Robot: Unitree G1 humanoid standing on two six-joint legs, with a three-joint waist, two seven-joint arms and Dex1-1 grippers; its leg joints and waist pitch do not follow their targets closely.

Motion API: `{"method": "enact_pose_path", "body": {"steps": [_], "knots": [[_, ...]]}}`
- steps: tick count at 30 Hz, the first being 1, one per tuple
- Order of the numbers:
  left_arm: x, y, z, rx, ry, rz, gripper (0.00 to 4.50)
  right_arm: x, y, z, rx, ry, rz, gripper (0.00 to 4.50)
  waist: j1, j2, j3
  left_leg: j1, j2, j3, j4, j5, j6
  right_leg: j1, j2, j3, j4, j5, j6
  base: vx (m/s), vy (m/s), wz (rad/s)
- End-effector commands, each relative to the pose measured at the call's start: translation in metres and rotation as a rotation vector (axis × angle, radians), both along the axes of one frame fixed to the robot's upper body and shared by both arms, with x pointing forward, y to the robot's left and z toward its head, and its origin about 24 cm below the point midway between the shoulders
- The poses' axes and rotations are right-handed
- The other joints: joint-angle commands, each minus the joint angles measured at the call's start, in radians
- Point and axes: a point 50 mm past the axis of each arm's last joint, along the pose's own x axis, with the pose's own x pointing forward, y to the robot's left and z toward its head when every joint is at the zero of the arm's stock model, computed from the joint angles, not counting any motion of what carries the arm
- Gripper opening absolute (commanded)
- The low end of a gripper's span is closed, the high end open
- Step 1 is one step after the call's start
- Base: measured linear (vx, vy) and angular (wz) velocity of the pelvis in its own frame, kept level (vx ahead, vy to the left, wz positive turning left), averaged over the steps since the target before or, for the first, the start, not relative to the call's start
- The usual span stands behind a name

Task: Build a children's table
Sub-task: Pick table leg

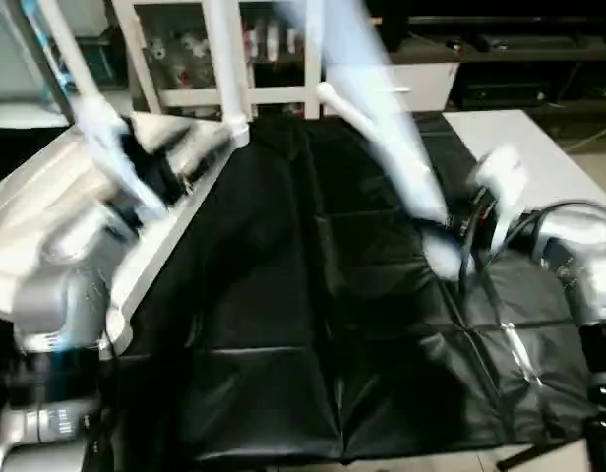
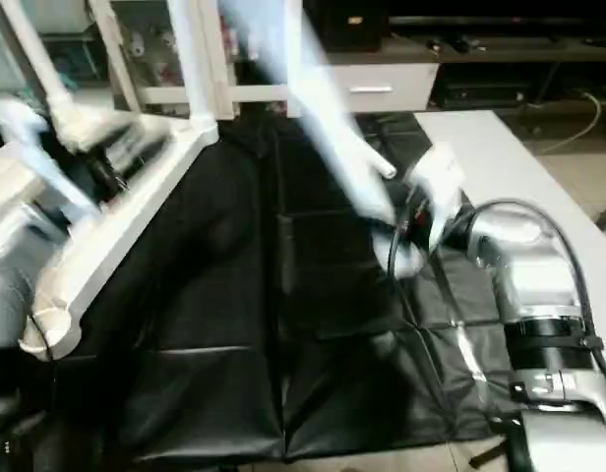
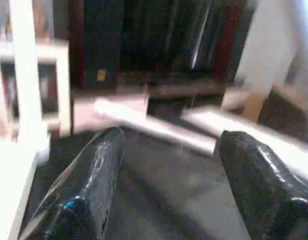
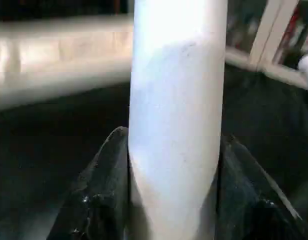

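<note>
No legible text

Nothing written can be made out on any surface: no label, brand, number or sign is readable. A small yellowish patch on the dark furniture (image 3: pixel 101 75) in the left wrist view could be a sticker, but it is too blurred to read.
</note>
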Motion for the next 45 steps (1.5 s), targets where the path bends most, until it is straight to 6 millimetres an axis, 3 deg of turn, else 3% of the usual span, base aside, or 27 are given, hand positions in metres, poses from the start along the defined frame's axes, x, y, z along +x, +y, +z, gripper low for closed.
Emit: {"method": "enact_pose_path", "body": {"steps": [1, 4, 7, 9, 14, 18, 23, 24, 26, 27, 31, 45], "knots": [[0.0, -0.017, 0.002, 0.074, 0.004, -0.021, 3.46, -0.005, 0.014, 0.023, 0.26, 0.04, 0.061, 1.82, 0.007, 0.003, -0.069, 0.049, 0.062, -0.034, -0.073, -0.165, 0.066, 0.022, -0.07, 0.036, -0.074, 0.003, -0.247, 0.0, 0.0, 0.0], [0.0, -0.026, 0.005, 0.04, -0.001, -0.05, 3.46, -0.01, 0.022, 0.025, 0.308, 0.067, 0.106, 1.82, 0.022, 0.003, -0.067, 0.049, 0.064, -0.034, -0.078, -0.193, 0.022, 0.019, -0.076, 0.036, -0.078, -0.043, -0.235, 0.0, 0.0, 0.0], [0.003, -0.045, 0.026, -0.094, -0.021, -0.098, 3.46, -0.025, 0.044, 0.032, 0.463, 0.147, 0.226, 1.82, 0.033, -0.002, -0.065, 0.054, 0.06, -0.032, -0.081, -0.208, -0.015, 0.016, -0.079, 0.041, -0.08, -0.08, -0.217, 0.0, 0.0, 0.0], [0.002, -0.054, 0.037, -0.178, -0.021, -0.153, 3.46, -0.034, 0.05, 0.038, 0.555, 0.182, 0.304, 1.82, 0.035, 0.0, -0.064, 0.052, 0.059, -0.034, -0.082, -0.211, -0.029, 0.016, -0.081, 0.04, -0.083, -0.103, -0.206, 0.0, 0.0, 0.0], [0.0, -0.063, 0.043, -0.232, -0.013, -0.222, 3.46, -0.041, 0.05, 0.041, 0.59, 0.221, 0.333, 1.82, 0.032, -0.005, -0.062, 0.046, 0.053, -0.031, -0.084, -0.202, -0.061, 0.017, -0.082, 0.042, -0.091, -0.142, -0.156, 0.0, 0.0, 0.0], [-0.001, -0.07, 0.047, -0.269, 0.002, -0.274, 3.46, -0.046, 0.052, 0.039, 0.569, 0.238, 0.328, 1.82, 0.035, -0.008, -0.065, 0.043, 0.051, -0.03, -0.081, -0.155, -0.058, 0.02, -0.081, 0.041, -0.089, -0.103, -0.147, 0.0, 0.0, 0.0], [-0.006, -0.089, 0.054, -0.257, 0.016, -0.379, 3.46, -0.044, 0.068, 0.03, 0.331, 0.185, 0.183, 1.82, 0.039, -0.011, -0.065, 0.04, 0.049, -0.028, -0.08, -0.122, -0.059, 0.021, -0.078, 0.04, -0.088, -0.074, -0.138, 0.0, 0.0, 0.0], [-0.006, -0.089, 0.054, -0.257, 0.016, -0.379, 3.46, -0.044, 0.068, 0.03, 0.331, 0.185, 0.183, 1.82, 0.039, -0.005, -0.065, 0.041, 0.05, -0.028, -0.081, -0.13, -0.063, 0.02, -0.078, 0.041, -0.091, -0.082, -0.129, 0.0, 0.0, 0.0], [-0.003, -0.092, 0.053, -0.233, 0.017, -0.362, 3.46, -0.045, 0.075, 0.029, 0.259, 0.15, 0.17, 1.82, 0.039, -0.006, -0.066, 0.041, 0.05, -0.029, -0.081, -0.129, -0.062, 0.022, -0.077, 0.042, -0.089, -0.067, -0.128, 0.0, 0.0, 0.0], [-0.002, -0.092, 0.053, -0.23, 0.015, -0.354, 3.46, -0.046, 0.077, 0.029, 0.247, 0.147, 0.168, 1.82, 0.039, -0.002, -0.067, 0.042, 0.05, -0.03, -0.08, -0.125, -0.062, 0.023, -0.075, 0.042, -0.086, -0.048, -0.127, 0.0, 0.0, 0.0], [0.002, -0.096, 0.054, -0.221, 0.029, -0.346, 3.46, -0.049, 0.083, 0.026, 0.222, 0.146, 0.179, 1.82, 0.038, -0.004, -0.068, 0.041, 0.049, -0.03, -0.078, -0.114, -0.052, 0.026, -0.073, 0.04, -0.083, 0.001, -0.138, 0.0, 0.0, 0.0], [-0.002, -0.126, 0.069, -0.247, 0.0, -0.484, 3.46, -0.053, 0.092, 0.013, 0.116, 0.121, 0.198, 1.82, 0.04, -0.005, -0.069, 0.041, 0.05, -0.03, -0.073, -0.118, -0.037, 0.032, -0.075, 0.041, -0.08, 0.016, -0.162, 0.0, 0.0, 0.0]]}}
